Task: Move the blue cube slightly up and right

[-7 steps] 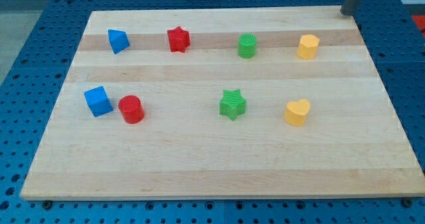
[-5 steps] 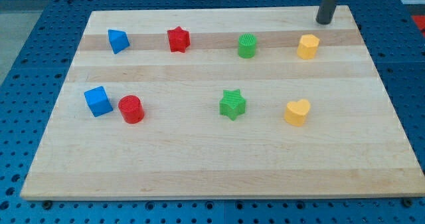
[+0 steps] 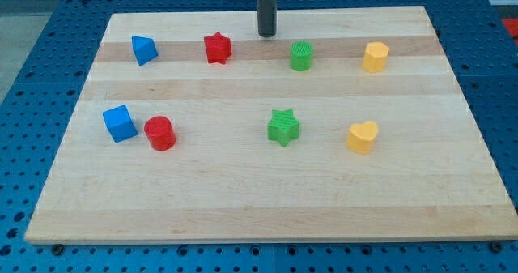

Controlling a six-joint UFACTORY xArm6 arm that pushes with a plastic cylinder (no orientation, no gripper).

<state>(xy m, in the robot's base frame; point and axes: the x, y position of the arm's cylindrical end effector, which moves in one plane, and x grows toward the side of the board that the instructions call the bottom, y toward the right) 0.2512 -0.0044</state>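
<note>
Tip far from the blue cube, red cylinder in the way

My tip (image 3: 267, 35), a bare rod with no fingers to open or close, sits at the board's 12 o'clock; the blue cube (image 3: 120, 123) lies at 9 o'clock, with the red cylinder (image 3: 160, 133) just beside it at its 4 o'clock, so a careless approach could knock it.

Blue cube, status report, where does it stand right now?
My tip at the view's top, between red star and green cylinder, touching neither. Blue cube far off, lower left. Red cylinder close on its right.
</note>
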